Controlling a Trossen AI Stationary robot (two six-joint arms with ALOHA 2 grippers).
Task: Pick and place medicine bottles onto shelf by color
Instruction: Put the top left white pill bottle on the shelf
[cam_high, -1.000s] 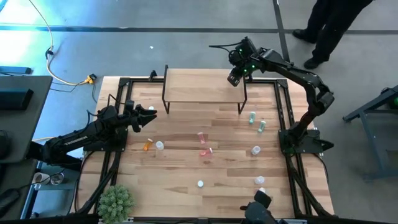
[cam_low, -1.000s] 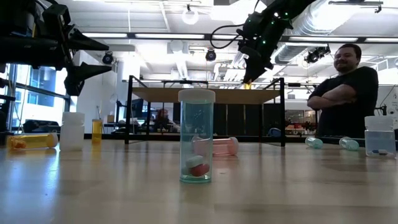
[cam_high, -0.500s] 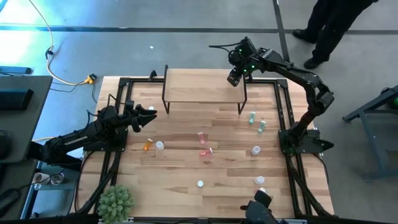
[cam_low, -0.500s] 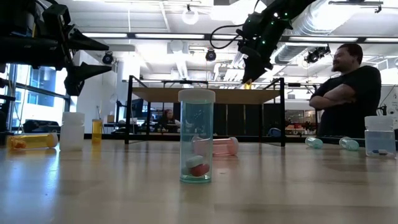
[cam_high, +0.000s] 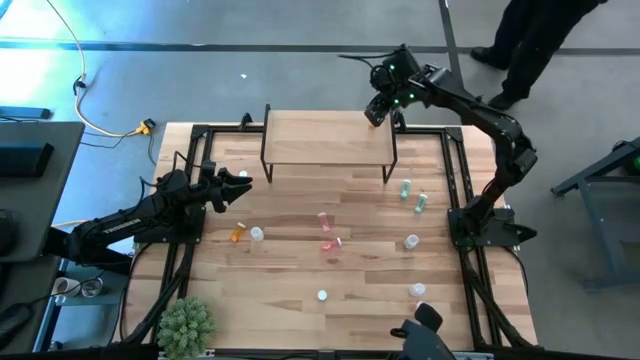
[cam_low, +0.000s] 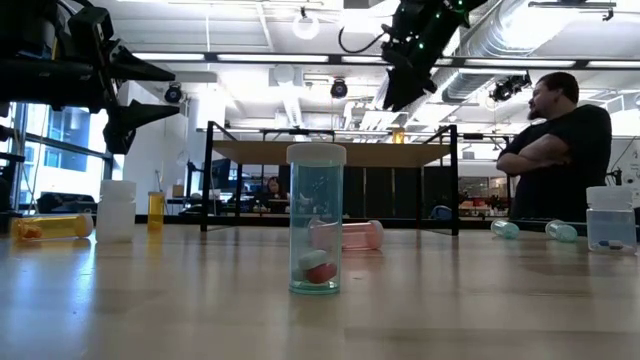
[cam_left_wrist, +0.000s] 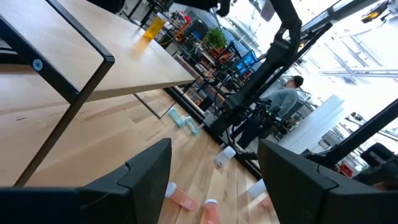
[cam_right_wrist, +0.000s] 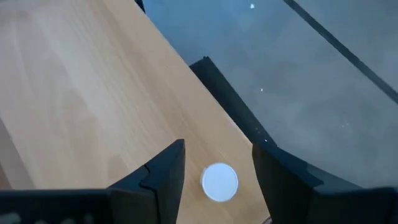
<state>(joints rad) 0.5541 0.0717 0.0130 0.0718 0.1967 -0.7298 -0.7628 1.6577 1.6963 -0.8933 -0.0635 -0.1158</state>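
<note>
The shelf (cam_high: 325, 135) stands at the table's far side. An orange medicine bottle with a white cap (cam_right_wrist: 219, 182) stands upright on the shelf's far right corner (cam_left_wrist: 154, 26). My right gripper (cam_high: 378, 108) hangs open above it, its fingers on either side of the cap and clear of it. My left gripper (cam_high: 243, 183) is open and level over the table's left part, with nothing in it. On the table are pink bottles (cam_high: 324, 220), green ones (cam_high: 405, 187), white ones (cam_high: 411, 241) and a lying orange one (cam_high: 238, 233).
A green bottle (cam_low: 316, 220) stands near the table's front edge. A green spiky plant (cam_high: 187, 322) sits at the near left corner. A person (cam_low: 560, 140) stands beyond the table's far right. Most of the shelf top is bare.
My right gripper has risen straight up from the shelf's far right corner and now stands clear above it. The orange bottle stays upright on the shelf.
</note>
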